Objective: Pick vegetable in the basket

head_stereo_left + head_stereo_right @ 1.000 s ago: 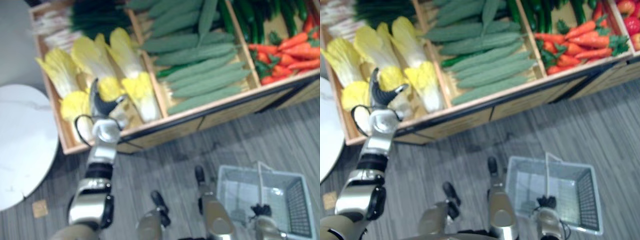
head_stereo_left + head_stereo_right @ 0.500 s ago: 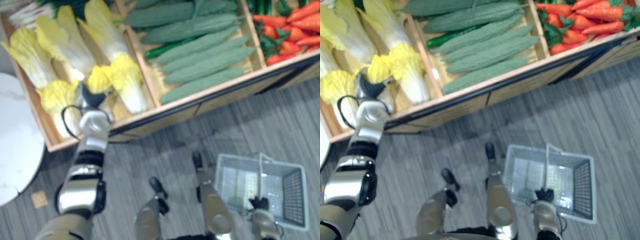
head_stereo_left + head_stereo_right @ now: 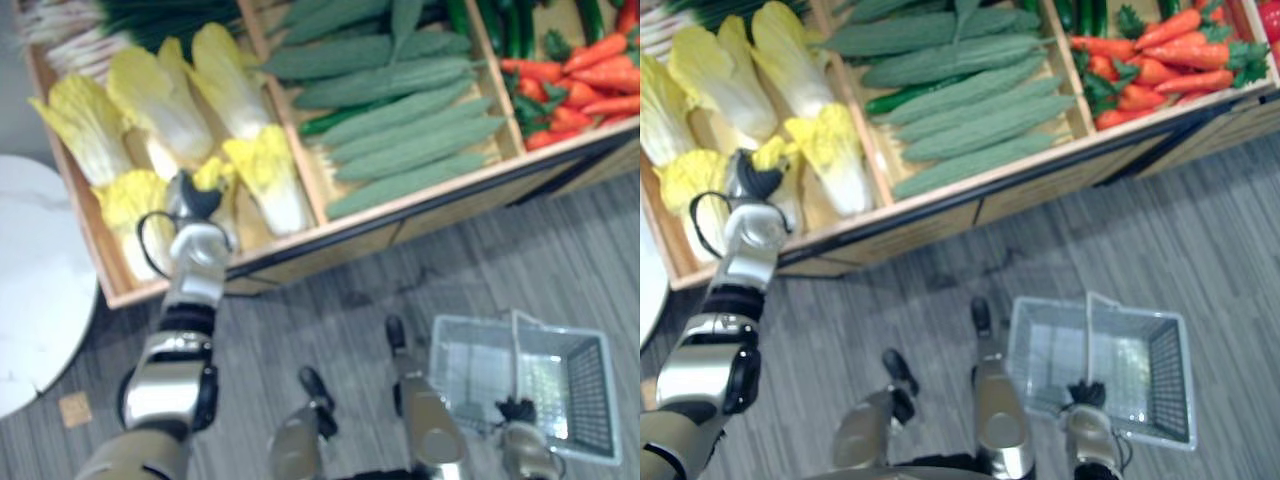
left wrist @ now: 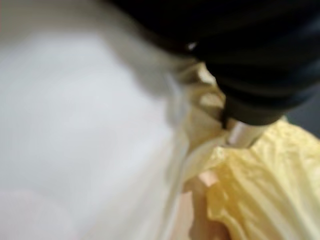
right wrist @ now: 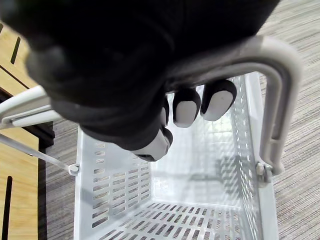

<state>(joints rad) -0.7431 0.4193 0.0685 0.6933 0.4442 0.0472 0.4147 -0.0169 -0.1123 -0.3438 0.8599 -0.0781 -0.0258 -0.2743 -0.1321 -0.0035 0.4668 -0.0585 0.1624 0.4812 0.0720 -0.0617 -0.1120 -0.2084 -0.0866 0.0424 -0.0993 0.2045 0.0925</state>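
1 yellow-leaved, white-stalked cabbage (image 3: 213, 174) at left robot hand (image 3: 193, 200), grasp unclear, right robot hand (image 5: 187, 110) clenching basket handle (image 5: 281, 95).

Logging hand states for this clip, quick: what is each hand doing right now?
Left hand: down among the cabbages, fingers hidden; cannot be told.
Right hand: closed, fingers curled round the basket handle.

We see yellow-and-white cabbages (image 3: 255, 165), green gourds (image 3: 410, 130), orange carrots (image 3: 585, 85), a white perforated basket (image 5: 107, 195) and grey streaked floor (image 3: 330, 310).
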